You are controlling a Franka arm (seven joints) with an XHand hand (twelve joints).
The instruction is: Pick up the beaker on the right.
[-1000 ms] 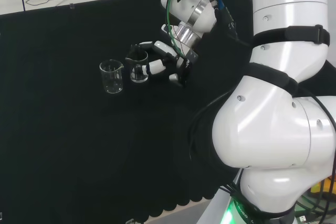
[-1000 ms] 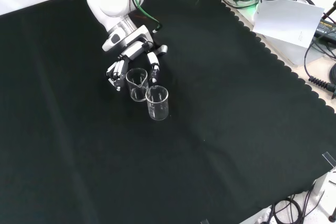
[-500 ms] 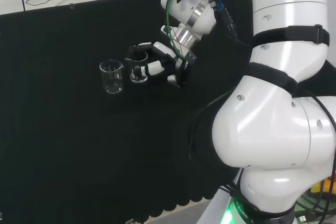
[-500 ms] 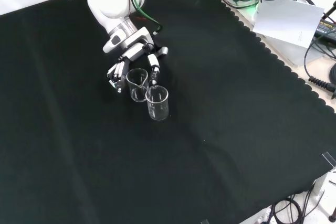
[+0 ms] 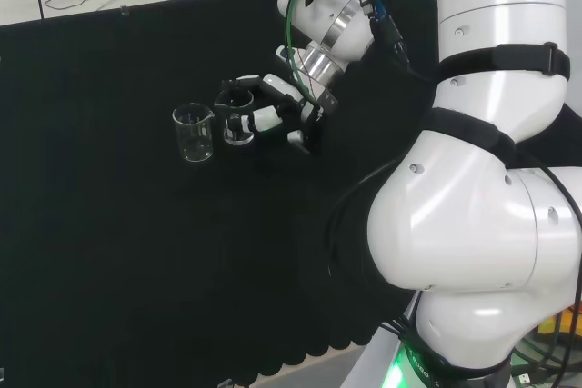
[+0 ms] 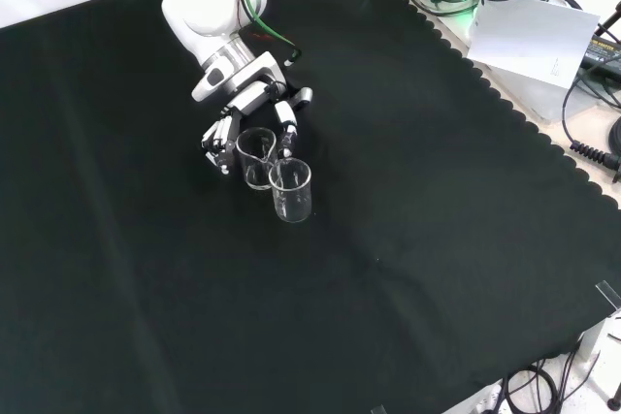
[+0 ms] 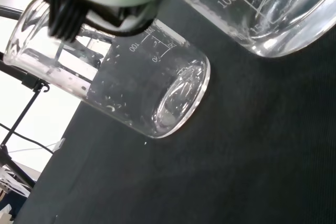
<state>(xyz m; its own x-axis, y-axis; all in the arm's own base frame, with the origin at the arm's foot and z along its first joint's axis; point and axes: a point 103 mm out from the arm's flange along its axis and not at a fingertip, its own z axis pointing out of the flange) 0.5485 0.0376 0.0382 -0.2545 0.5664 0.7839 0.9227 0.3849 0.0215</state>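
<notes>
Hand at the right beaker

The hand (image 5: 273, 114) curls its fingers around the beaker (image 5: 238, 117), at its 3 o'clock in the head view.

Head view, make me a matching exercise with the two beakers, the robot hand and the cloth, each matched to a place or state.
Column one:
1. left beaker
2. right beaker
3. robot hand
4. black cloth

Column two:
A. covers the bench
B. stands free, nothing around it
C. fingers reach around a beaker
D. stands between the fingers

Pairs: 1-B, 2-D, 3-C, 4-A
</notes>
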